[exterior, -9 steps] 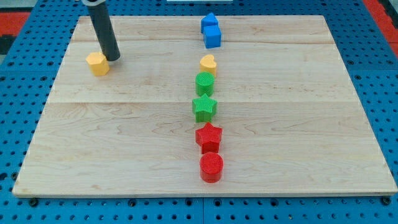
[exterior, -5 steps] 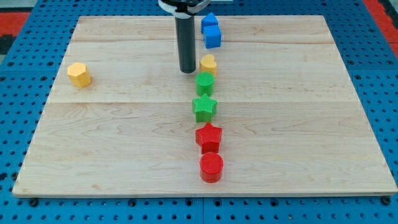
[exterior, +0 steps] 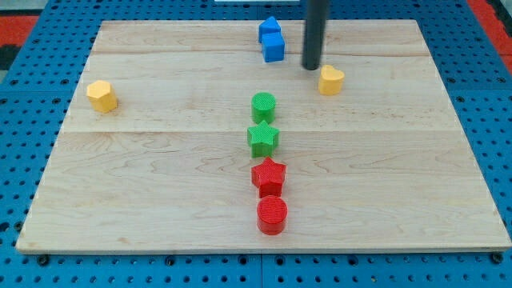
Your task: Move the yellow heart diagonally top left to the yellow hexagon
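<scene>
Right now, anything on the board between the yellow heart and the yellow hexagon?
Camera view: no block sits on the line from yellow heart to yellow hexagon; the green cylinder lies just below it.

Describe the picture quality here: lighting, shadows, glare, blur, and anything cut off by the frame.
Camera view: lighting is even and soft, with only faint shadows under the blocks and no strong glare on the wooden board. The yellow heart, yellow hexagon and red cylinder are sharp, without motion blur. The rod leaves the view's top edge; my tip is blurred by motion, just upper left of the heart.
</scene>
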`<state>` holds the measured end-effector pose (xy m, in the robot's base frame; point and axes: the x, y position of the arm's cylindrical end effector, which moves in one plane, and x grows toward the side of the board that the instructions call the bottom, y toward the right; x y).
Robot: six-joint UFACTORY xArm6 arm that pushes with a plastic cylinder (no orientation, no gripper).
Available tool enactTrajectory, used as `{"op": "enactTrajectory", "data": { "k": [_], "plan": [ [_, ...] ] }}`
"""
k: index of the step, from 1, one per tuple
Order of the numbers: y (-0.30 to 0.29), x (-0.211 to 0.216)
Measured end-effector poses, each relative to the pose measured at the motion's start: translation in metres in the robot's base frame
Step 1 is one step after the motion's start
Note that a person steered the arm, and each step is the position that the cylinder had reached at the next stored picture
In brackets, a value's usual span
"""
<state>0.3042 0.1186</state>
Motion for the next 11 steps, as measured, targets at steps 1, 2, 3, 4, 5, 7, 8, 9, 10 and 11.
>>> {"op": "enactTrajectory", "data": {
  "k": [1, 2, 3, 4, 5, 7, 8, 9, 10, 11],
  "plan": [
    [0.044, 0.032],
    [-0.04, 0.05],
    [-0.117, 0.044],
    [-0.073, 0.033],
    [-0.129, 0.016],
    [-0.273, 0.025],
    [-0.217, 0.021],
    [-0.179, 0.029],
    [-0.211, 0.052],
    [-0.28, 0.046]
  ]
}}
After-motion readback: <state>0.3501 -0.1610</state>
